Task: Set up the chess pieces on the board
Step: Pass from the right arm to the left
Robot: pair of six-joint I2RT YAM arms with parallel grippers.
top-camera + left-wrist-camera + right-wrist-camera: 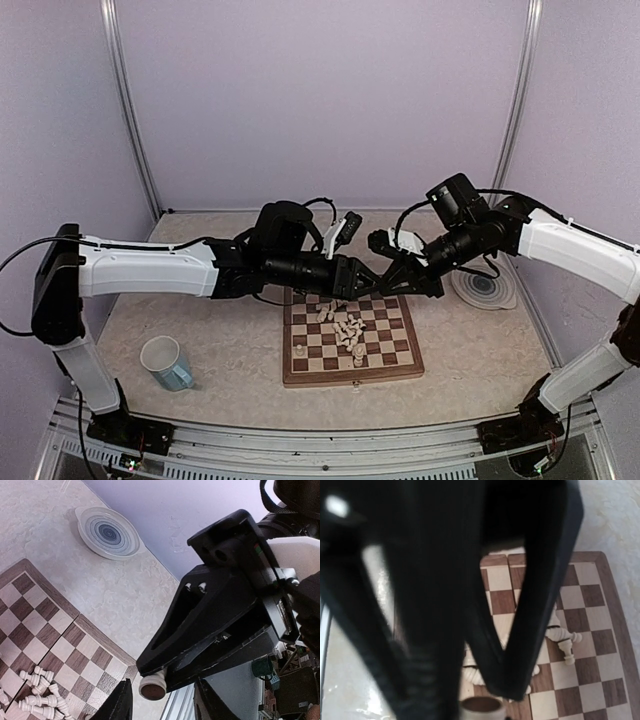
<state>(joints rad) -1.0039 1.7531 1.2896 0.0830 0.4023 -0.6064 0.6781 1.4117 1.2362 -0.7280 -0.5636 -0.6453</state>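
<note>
The right gripper (385, 287) is pinching one chess piece (152, 687), the left gripper (350, 283) gaping empty, most chess pieces (346, 330) lying heaped on the board (300, 376).

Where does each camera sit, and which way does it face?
Top external: above and behind the bases, looking down on the board; left arm and right arm show.
Left wrist: looks across the board's corner to the plate; own fingers at the bottom, right gripper ahead.
Right wrist: looks down at the board past the left gripper's blurred fingers.
Both wrist views share the toppled chess pieces.
</note>
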